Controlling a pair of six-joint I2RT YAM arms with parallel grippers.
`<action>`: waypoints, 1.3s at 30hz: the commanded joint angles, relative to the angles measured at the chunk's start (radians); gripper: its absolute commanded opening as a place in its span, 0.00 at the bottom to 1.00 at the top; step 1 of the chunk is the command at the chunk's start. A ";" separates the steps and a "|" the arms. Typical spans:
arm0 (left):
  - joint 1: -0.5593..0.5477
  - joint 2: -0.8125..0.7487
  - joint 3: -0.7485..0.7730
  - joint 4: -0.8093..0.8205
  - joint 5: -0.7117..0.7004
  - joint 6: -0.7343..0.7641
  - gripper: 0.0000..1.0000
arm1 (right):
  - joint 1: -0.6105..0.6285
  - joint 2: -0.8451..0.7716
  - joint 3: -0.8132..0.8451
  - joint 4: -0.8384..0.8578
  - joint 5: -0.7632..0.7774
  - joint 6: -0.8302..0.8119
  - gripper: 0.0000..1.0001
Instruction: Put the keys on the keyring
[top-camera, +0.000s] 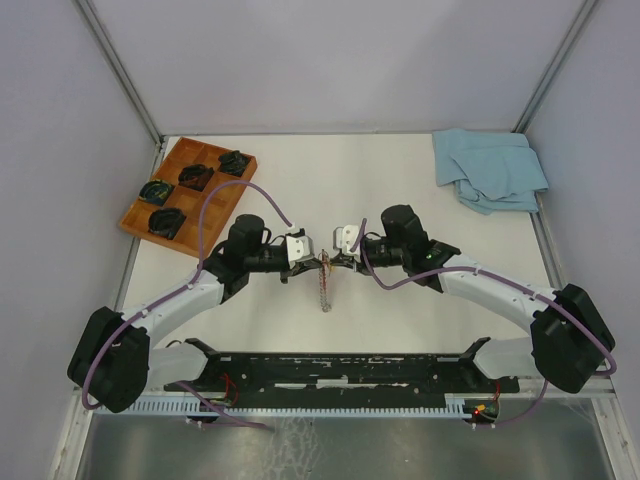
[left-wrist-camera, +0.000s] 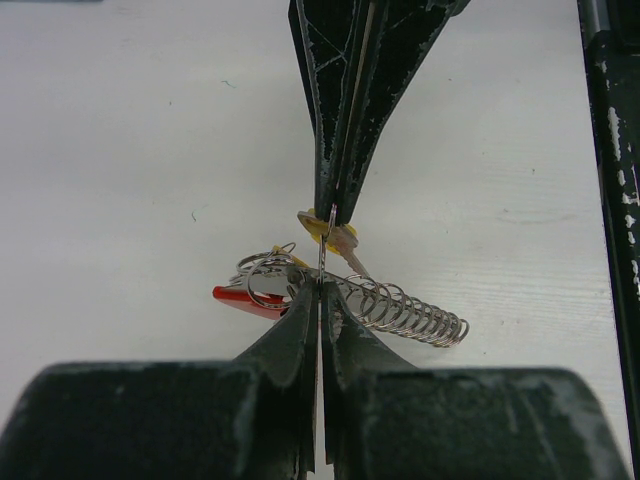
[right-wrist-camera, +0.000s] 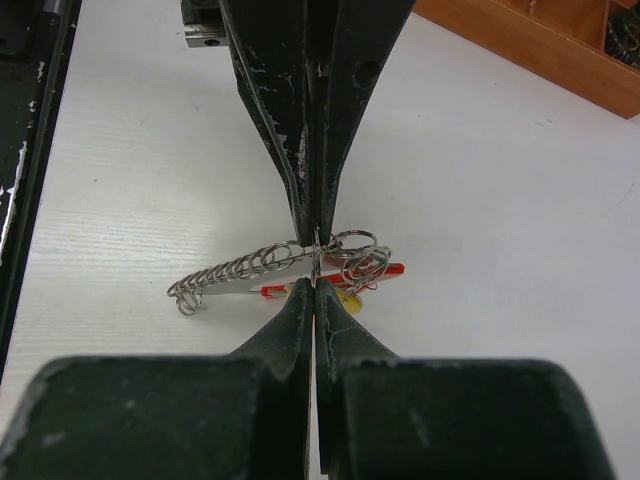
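Left gripper (left-wrist-camera: 320, 290) and right gripper (right-wrist-camera: 315, 290) meet tip to tip above the table (top-camera: 400, 200) centre, both with jaws pressed together, each pinching the thin keyring (left-wrist-camera: 322, 250), which runs edge-on between them. One yellow-headed key (left-wrist-camera: 318, 226) touches the right tip; other keys cannot be counted. One red strap (left-wrist-camera: 240, 297), one wire coil hanging below the grippers. Far left, one wooden tray (top-camera: 178, 150) with four black coiled items (top-camera: 195, 176); far right, one blue cloth (top-camera: 490, 170)

Keyring (left-wrist-camera: 266, 272), red strap (left-wrist-camera: 243, 297) and silver wire coil trailing, hung above mid-table; yellow-headed key (left-wrist-camera: 317, 226) touched it.
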 joint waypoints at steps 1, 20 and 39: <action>-0.003 -0.001 0.035 0.025 0.040 0.032 0.03 | -0.002 -0.028 0.037 0.007 0.012 -0.021 0.01; -0.003 0.003 0.042 0.009 0.045 0.039 0.03 | -0.002 -0.031 0.038 0.013 0.012 -0.025 0.01; -0.003 0.009 0.048 0.001 0.041 0.040 0.03 | -0.001 -0.043 0.038 -0.015 0.000 -0.039 0.01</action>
